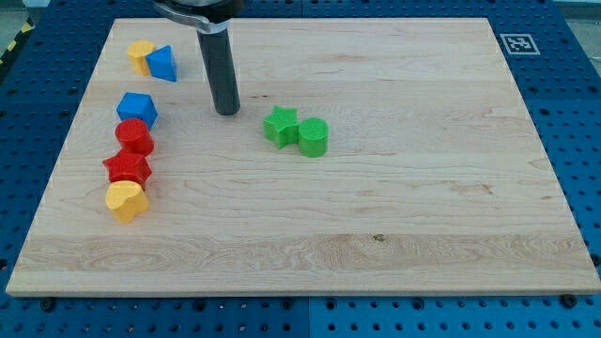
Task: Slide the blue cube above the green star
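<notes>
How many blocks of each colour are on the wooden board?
Yellow: 2, a yellow block at the view's top left, a yellow heart lower down.
Blue: 2, a blue triangle, a blue cube.
Red: 2, a red cylinder, a red star.
Green: 2, a green star, a green cylinder.
Total: 8

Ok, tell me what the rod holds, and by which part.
Nothing is held. My tip rests on the board, apart from every block, between the blue cube and the green star.
</notes>
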Robot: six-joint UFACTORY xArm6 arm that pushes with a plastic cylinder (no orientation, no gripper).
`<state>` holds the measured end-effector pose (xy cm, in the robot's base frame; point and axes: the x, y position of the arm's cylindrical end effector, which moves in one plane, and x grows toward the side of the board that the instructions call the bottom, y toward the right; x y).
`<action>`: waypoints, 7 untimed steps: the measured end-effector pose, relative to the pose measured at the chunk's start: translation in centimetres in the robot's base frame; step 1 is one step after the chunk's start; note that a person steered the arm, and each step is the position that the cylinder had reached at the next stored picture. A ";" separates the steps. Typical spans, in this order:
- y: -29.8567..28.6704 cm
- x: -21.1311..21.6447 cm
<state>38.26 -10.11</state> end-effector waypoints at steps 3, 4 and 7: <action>-2.4 -1.1; -5.0 -1.3; -7.7 -3.2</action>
<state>35.11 -17.80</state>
